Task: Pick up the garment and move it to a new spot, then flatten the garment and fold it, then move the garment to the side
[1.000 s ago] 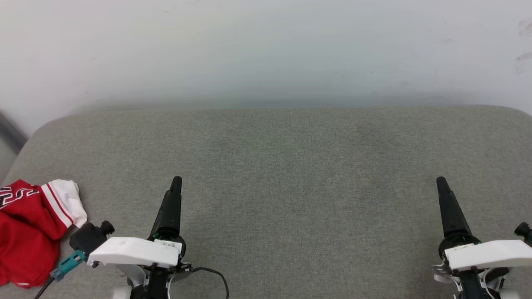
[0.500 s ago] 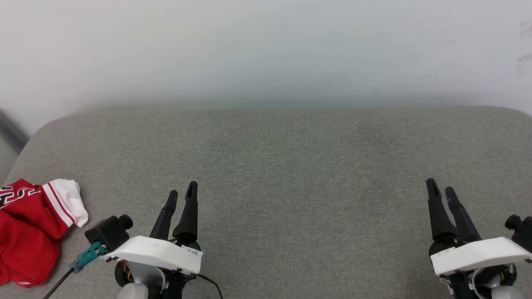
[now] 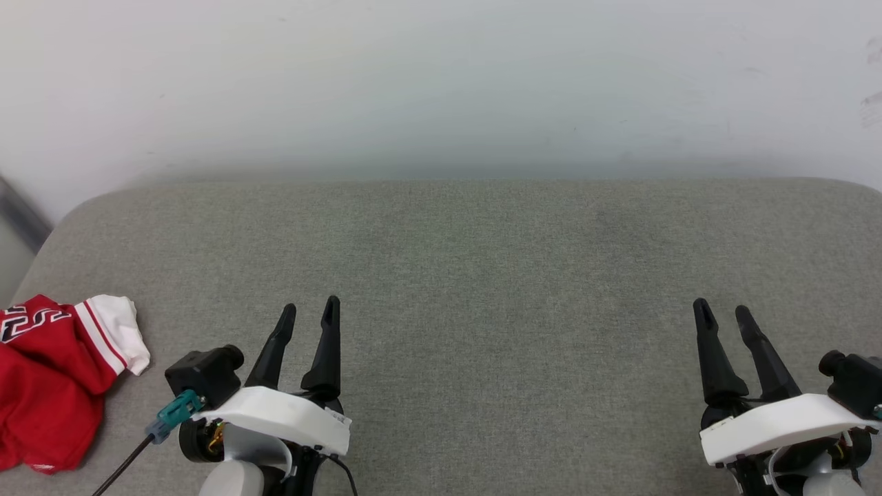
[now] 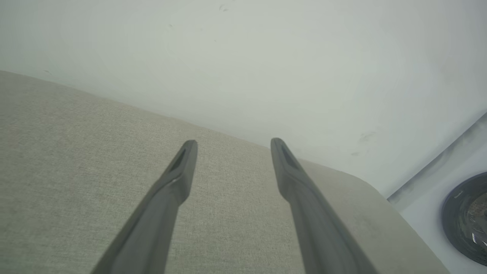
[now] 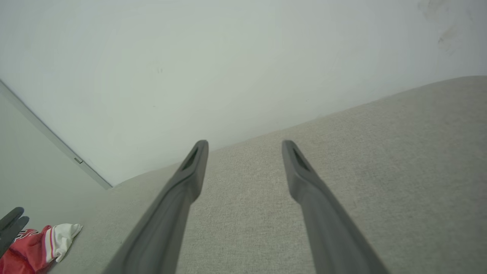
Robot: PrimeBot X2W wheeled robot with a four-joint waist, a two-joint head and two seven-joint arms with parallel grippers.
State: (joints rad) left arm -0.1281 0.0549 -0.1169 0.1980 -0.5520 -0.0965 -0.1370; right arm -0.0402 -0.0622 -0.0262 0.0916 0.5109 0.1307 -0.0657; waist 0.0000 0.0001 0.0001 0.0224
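Observation:
The garment (image 3: 48,386), a bright red jersey with a white red-striped cuff and black lettering, lies crumpled at the far left edge of the grey cushion (image 3: 482,275). It also appears low on the left in the right wrist view (image 5: 34,247). My left gripper (image 3: 310,306) is open over bare cushion, well to the right of the garment and not touching it. My right gripper (image 3: 720,307) is open at the lower right, far from the garment. Each wrist view shows its fingers spread with nothing between them: left gripper (image 4: 234,144), right gripper (image 5: 245,144).
A white wall (image 3: 441,83) rises behind the cushion, whose back corners are rounded. A dark strip (image 3: 21,220) runs down the wall at far left. In the left wrist view, a dark round object (image 4: 468,220) sits on the floor beyond the cushion's corner.
Both wrists have rolled, so two spread fingers show on each gripper where one showed before. The left gripper has shifted right and the right gripper left. The garment lies as before.

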